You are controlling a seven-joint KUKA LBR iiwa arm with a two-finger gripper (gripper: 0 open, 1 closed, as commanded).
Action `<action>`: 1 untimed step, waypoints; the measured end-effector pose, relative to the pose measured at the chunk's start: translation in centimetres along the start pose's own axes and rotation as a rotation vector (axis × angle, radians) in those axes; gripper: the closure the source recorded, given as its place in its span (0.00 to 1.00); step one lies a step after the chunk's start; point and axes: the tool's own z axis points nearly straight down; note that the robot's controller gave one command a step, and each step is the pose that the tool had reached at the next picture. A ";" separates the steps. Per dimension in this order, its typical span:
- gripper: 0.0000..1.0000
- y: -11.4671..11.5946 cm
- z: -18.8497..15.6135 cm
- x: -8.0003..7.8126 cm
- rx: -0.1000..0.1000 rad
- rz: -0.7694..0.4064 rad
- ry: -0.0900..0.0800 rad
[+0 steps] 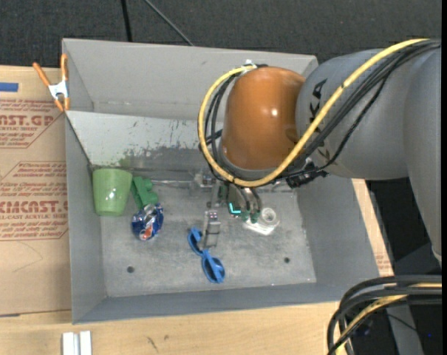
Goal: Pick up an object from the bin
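Looming arm (389, 124) over scuffed grey bin (157, 272)

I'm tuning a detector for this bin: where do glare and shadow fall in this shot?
Camera view: a bright highlight sits on the robot's orange cover; the arm shades the bin floor around the gripper; the green cup at the left and the blue plastic piece lie evenly lit, without glare.

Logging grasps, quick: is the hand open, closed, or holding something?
Hand: cannot be told; it hangs beside a white round piece.
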 end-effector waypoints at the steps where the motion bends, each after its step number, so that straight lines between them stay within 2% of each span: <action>1: 0.00 3.4 11.5 -1.0 0.000 0.025 -0.001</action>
